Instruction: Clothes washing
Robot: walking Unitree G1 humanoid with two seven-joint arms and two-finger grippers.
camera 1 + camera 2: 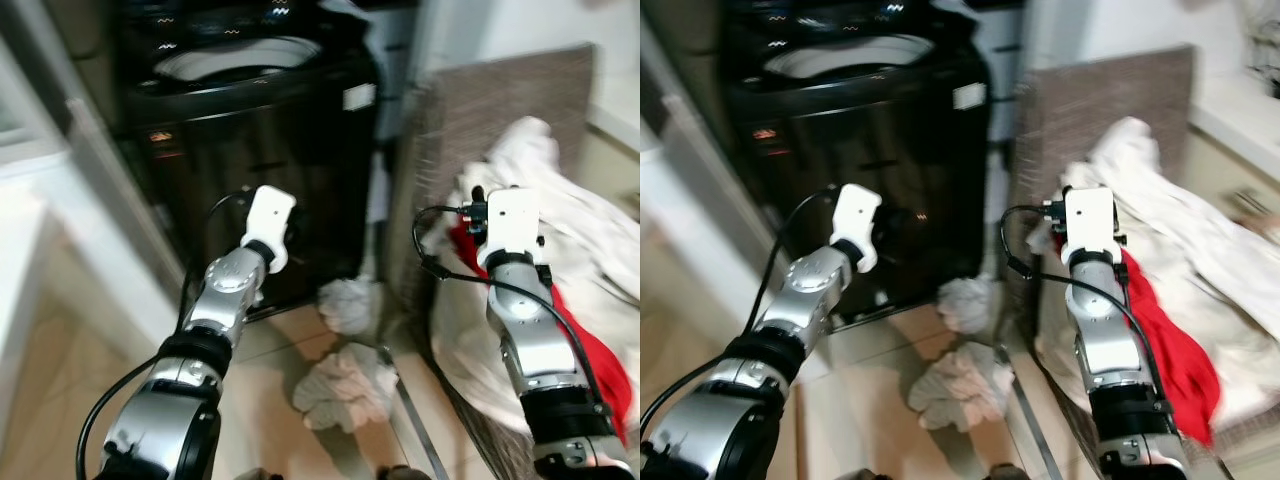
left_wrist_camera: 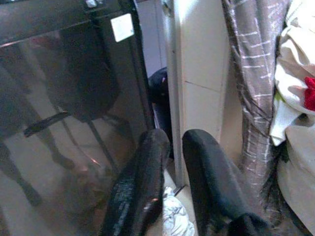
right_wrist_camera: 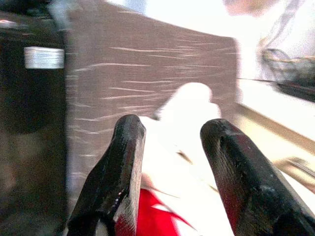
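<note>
The laundry sits at the right of the head views: a white pile [image 1: 570, 250] with a red cloth [image 1: 590, 350] running down through it, heaped on a brown fabric-covered chair [image 1: 500, 100]. The right gripper [image 3: 172, 182] hovers just above the pile with its jaws set wide and nothing between them, red and white cloth showing in the gap.

Two more pieces lie on the floor at lower centre, a pale rag [image 1: 345, 385] and a smaller white wad [image 1: 350, 300] just behind it, near the foot of the washer. The washer [image 1: 260, 150] fills the upper left, black and glossy, its top open with the pale drum rim [image 1: 235, 55] showing. The left gripper [image 2: 170, 182] is held up before the washer's front panel, jaws narrow and empty.

The risks, as I judge them:
- A plunge into the pile may catch white and red together, or only a loose fold that slips out on the lift.
- A long trailing piece could drag over the chair's seat edge and drop beside the floor rags (easy to step on or leave behind).
- The black cable [image 1: 435, 240] looping off the right wrist hangs close to the cloth and could snag.
- The left gripper is close to the panel and could knock it if the robot turns.
</note>
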